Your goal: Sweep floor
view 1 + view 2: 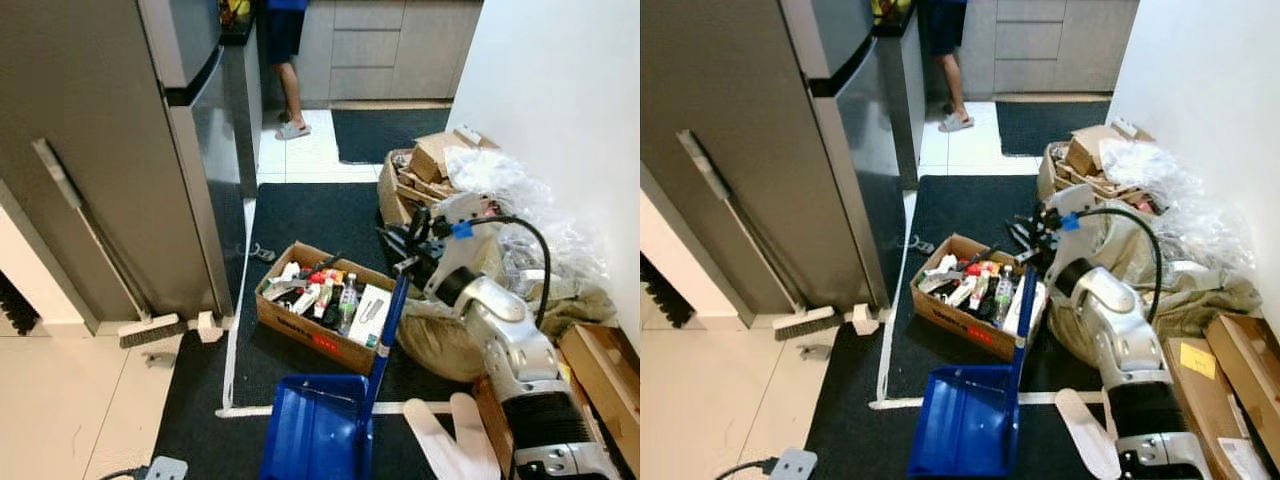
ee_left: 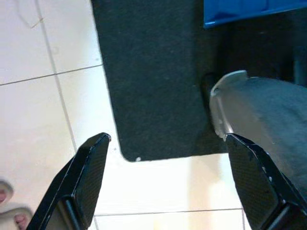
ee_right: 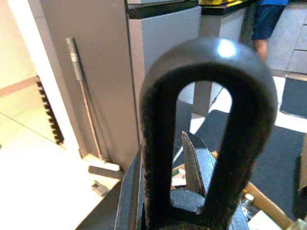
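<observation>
We see the right gripper (image 1: 412,243) raised above the dark mat (image 1: 310,215), with its fingers closed on the black loop at the top of the dustpan handle (image 3: 207,120). The handle (image 1: 388,325) goes down as a blue pole to the blue dustpan (image 1: 315,425), which hangs just above the mat near its front edge, just in front of a cardboard box (image 1: 300,325) full of bottles and small packages. The box is behind the pole, clear of it.

The broom (image 1: 95,245) leans against the grey refrigerator (image 1: 110,150), its brush head (image 1: 152,331) on the tiled floor (image 1: 60,400) beside the left edge of the mat.

The left gripper (image 2: 168,177) hangs over a corner of the mat, and its two fingers (image 2: 88,177) are wide apart, holding nothing.

A person's legs (image 1: 290,90) are seen far back, near the cabinets.
</observation>
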Available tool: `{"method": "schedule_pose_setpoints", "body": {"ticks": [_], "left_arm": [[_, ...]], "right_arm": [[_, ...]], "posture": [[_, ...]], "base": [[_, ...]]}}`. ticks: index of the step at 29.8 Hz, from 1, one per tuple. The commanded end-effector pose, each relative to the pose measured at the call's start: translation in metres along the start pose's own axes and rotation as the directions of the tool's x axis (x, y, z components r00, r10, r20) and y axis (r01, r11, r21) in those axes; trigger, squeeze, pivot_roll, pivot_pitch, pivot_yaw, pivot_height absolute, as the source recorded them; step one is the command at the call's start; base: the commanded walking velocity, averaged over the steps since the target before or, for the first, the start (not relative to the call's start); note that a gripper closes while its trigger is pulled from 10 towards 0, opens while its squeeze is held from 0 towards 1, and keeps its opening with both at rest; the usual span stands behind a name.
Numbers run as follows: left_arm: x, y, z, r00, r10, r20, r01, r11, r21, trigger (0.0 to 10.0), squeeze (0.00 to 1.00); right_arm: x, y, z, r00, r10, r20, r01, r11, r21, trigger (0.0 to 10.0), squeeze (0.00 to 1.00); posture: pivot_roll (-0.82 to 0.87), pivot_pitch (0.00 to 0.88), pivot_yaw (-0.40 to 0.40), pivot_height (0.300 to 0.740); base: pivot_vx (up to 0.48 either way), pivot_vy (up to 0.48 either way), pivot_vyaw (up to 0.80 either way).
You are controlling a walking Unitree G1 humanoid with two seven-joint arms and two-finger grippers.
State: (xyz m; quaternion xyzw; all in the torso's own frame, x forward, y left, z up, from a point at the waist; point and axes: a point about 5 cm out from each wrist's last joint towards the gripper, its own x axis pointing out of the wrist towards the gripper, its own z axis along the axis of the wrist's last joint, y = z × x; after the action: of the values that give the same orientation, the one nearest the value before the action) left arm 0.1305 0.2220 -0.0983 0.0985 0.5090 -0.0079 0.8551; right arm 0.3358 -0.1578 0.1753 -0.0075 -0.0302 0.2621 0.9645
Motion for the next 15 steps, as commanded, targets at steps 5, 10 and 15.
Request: {"method": "schedule_pose_setpoints", "body": {"ticks": [5,10,15], "left_arm": [[0.0,0.0,0.001,1.0,-0.005,0.004,0.005,1.0,0.01,10.0,0.0],[0.0,0.0,0.001,1.0,-0.006,0.007,0.006,1.0,0.018,10.0,0.0],[0.0,-0.001,0.0,1.0,-0.007,0.008,0.006,1.0,0.019,10.0,0.0]], "right_arm": [[-0.006,-0.002,-0.032,0.988,-0.11,-0.111,0.114,0.993,0.029,10.0,0.0],[-0.009,0.003,-0.06,0.954,-0.203,-0.221,0.219,0.974,0.051,10.0,0.0],[-0.01,0.004,-0.065,0.946,-0.215,-0.243,0.239,0.968,0.072,10.0,0.0]], "posture": [[0.01,0.006,0.007,0.74],[0.01,0.012,0.006,0.74],[0.01,0.013,0.007,0.74]], "base": [[0.0,0.0,-0.8],[0.0,0.0,-0.8],[0.0,0.0,-0.8]]}}
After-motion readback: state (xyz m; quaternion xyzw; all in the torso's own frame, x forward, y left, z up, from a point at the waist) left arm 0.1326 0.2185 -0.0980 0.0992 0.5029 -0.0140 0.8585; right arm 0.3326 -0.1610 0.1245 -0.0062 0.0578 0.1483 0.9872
